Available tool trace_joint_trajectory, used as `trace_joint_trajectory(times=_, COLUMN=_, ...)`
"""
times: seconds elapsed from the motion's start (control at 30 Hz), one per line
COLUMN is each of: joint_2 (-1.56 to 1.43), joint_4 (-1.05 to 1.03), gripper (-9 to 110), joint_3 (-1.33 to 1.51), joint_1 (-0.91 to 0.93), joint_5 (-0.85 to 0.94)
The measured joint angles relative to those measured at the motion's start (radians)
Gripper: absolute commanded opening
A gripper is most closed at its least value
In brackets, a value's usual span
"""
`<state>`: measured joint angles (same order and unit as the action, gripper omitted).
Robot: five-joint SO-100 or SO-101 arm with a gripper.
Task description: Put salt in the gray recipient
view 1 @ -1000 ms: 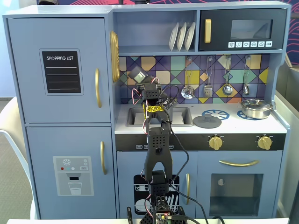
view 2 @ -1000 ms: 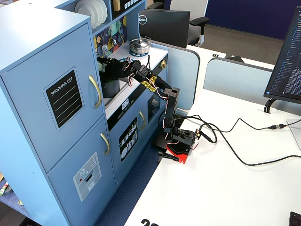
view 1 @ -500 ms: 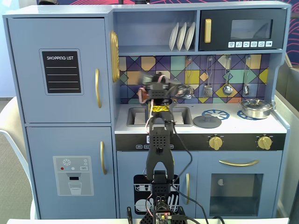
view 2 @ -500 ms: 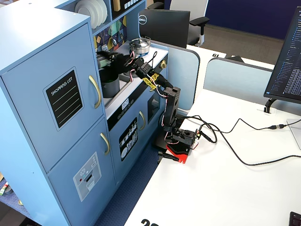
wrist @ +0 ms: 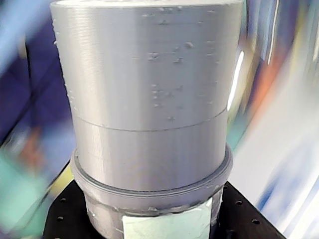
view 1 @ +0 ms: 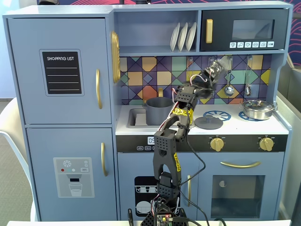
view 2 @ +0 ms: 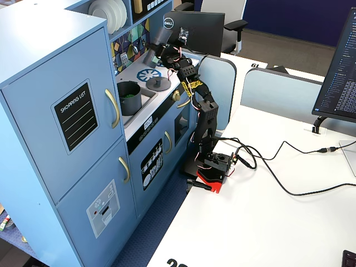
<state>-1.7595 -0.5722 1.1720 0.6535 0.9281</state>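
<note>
Salt shaker (wrist: 149,109) sits clamped in our gripper (view 1: 214,70), held high over the stove; the gray pot (view 1: 158,110) lies down-left of it in that fixed view — well apart. We judge the shaker is already tilted.

In the wrist view the ribbed grey plastic cylinder (wrist: 149,104) is cut off at the top edge — background only blur — fingertips hidden.

One fixed view faces the toy kitchen (view 1: 141,117) head-on from behind the arm (view 1: 176,141). Another looks down from the near left, taking in the desk (view 2: 267,222). Both share the arm and pot (view 1: 157,109). The wrist view sits against a gray cylinder (wrist: 149,109).
</note>
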Motion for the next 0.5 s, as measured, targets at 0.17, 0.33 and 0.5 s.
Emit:
trace_joint_trajectory(times=0.17, joint_2=-0.011, joint_4=0.175, gripper=0, joint_3=0.138, joint_1=0.078, joint_5=0.325)
trace_joint_trajectory(times=0.33, joint_2=-0.011, joint_4=0.264, gripper=0, joint_3=0.219, joint_1=0.161, joint_5=0.499)
trace_joint_trajectory(times=0.5, joint_2=0.005, joint_4=0.310, gripper=0, joint_3=0.241, joint_1=0.193, joint_5=0.561)
